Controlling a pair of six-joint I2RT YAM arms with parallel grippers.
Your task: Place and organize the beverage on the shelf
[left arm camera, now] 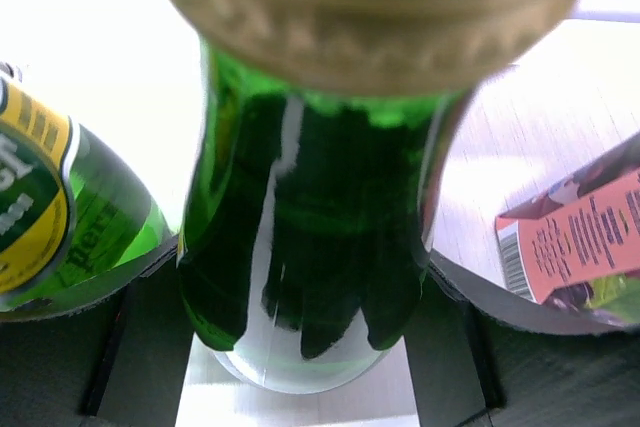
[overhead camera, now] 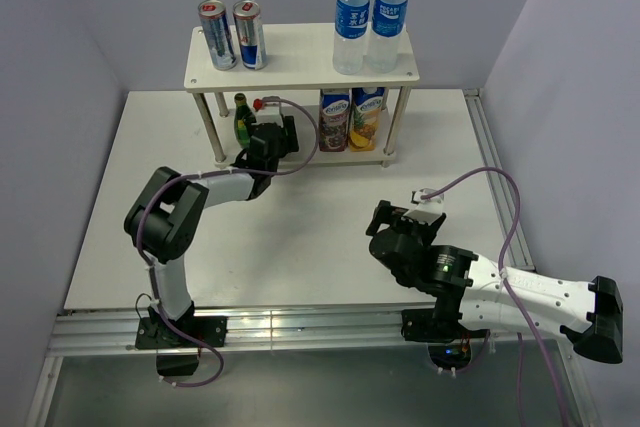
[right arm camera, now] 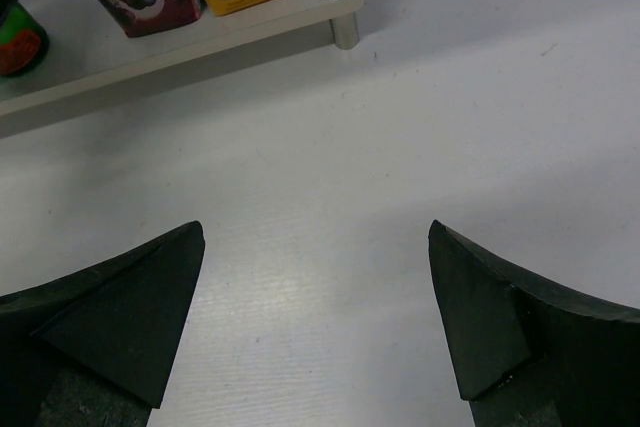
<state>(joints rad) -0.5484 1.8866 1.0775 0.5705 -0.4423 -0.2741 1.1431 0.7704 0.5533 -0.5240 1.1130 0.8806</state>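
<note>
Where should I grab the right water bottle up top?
Take the right water bottle at its neck under the cap, coming from the front. It stands upright, body against its neighbour, so likely only the necks leave finger room.

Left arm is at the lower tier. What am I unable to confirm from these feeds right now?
- Top view: how the left hand grips the green bottle, hidden by its wrist and the shelf.
- Left wrist view: whether that bottle's base rests on the lower board; too close and blurred.
- Right wrist view: dark object, cut off by the left edge.
</note>
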